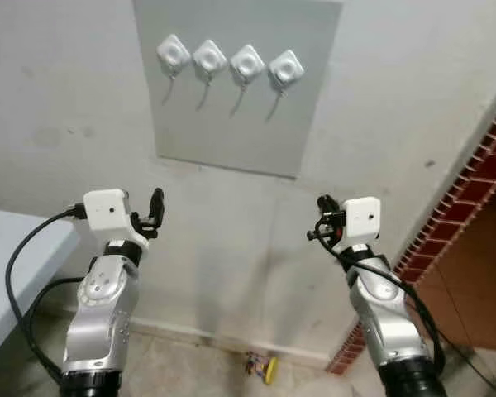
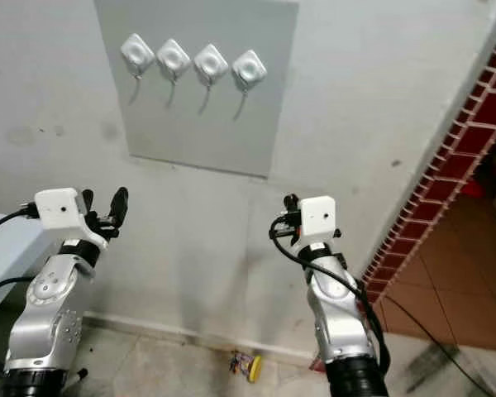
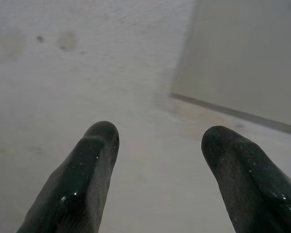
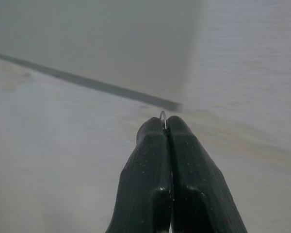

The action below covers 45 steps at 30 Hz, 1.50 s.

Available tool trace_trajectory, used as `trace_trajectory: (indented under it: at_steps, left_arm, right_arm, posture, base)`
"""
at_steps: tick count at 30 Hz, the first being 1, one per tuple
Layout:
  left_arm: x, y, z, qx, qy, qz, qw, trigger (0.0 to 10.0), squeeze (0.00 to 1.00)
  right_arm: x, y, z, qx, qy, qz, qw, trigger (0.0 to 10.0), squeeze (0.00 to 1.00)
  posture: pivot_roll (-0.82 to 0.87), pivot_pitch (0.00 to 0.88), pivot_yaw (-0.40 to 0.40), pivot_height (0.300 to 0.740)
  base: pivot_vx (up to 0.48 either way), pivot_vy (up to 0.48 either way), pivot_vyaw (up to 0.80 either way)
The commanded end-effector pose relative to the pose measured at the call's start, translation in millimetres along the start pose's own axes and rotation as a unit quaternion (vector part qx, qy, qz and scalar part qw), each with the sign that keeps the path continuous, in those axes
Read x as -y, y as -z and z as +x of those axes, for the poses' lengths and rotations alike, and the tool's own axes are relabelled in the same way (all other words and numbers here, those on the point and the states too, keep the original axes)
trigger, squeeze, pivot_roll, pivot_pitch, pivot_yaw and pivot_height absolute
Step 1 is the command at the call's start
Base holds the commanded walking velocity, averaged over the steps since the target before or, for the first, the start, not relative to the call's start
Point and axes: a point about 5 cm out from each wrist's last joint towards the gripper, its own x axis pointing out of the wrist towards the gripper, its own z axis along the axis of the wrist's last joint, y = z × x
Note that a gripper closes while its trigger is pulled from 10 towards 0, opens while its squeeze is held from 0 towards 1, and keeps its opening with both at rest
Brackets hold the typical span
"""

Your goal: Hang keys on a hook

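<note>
The right gripper [image 4: 166, 127] is pressed closed with a thin sliver of silver wire [image 4: 162, 116] peeking at its tips, raised before the wall below the grey panel [image 1: 314, 99]; the left gripper [image 3: 157, 145] is spread and empty. A small colourful object with a yellow part [image 1: 263, 365] lies on the floor at the wall's foot, between the arms and somewhat nearer the right one. The four white square hooks [image 1: 230, 59] sit well above both grippers, so I judge the keys held in the right gripper must be raised first.

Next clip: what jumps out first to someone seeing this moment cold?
Four white hooks sit in a row on a grey panel on the wall, all bare. Below it both arms are raised: the left gripper open, the right gripper pinched shut with a thin metal sliver at its tips. On the floor by the wall lies a small colourful object with a yellow part, not the keys.
</note>
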Motion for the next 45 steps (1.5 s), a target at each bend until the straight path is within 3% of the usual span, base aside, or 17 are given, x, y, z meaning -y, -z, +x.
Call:
trace_trajectory:
  at_steps: [1,6,11,17,28,41,45]
  left_arm:
    - [8.6,-4,1.9,0.008,0.015,0.001,1.0,10.0,0.0]
    - [26.9,-10,5.8,0.029,0.048,0.037,0.998,10.0,0.0]
    - [52.2,-18,14.3,0.042,0.093,0.045,0.994,10.0,0.0]
    - [72.6,-22,9.4,0.055,0.161,0.08,0.982,10.0,0.0]
    - [86.7,-43,0.8,0.094,0.231,0.089,0.964,10.0,0.0]
    - [88.6,-53,1.3,0.101,0.244,0.091,0.96,10.0,0.0]
    - [90.7,-61,1.6,0.113,0.248,0.088,0.958,10.0,0.0]
  right_arm:
    - [7.5,-10,1.9,0.017,0.007,-0.006,1.0,10.0,0.0]
    - [8.3,-12,3.3,0.018,0.005,-0.007,1.0,10.0,0.0]
    - [5.6,-13,4.7,0.021,-0.002,-0.007,1.0,10.0,0.0]
    - [2.8,-26,8.1,0.047,-0.02,0.0,0.999,10.0,0.0]
    - [-9.4,-65,20.5,0.115,-0.086,0.011,0.99,10.0,0.0]
    - [-11.3,-86,31.1,0.148,-0.131,0.027,0.98,10.0,0.0]
    - [-15.2,-104,39.9,0.177,-0.16,0.067,0.969,10.0,0.0]
  posture:
    - [-0.03,0.0,-0.061,0.74]
    - [-0.03,0.0,-0.062,0.74]
    - [-0.02,0.0,-0.064,0.74]
    - [-0.04,0.0,-0.055,0.74]
    - [-0.04,0.0,-0.05,0.74]
    - [-0.04,0.0,-0.048,0.74]
    - [-0.03,0.0,-0.048,0.74]
  base:
    - [0.0,0.0,0.0]
    - [0.0,0.0,0.0]
    - [0.0,0.0,0.0]
    - [0.0,0.0,0.0]
    - [0.0,0.0,0.0]
    - [0.0,0.0,0.0]
    - [0.0,0.0,0.0]
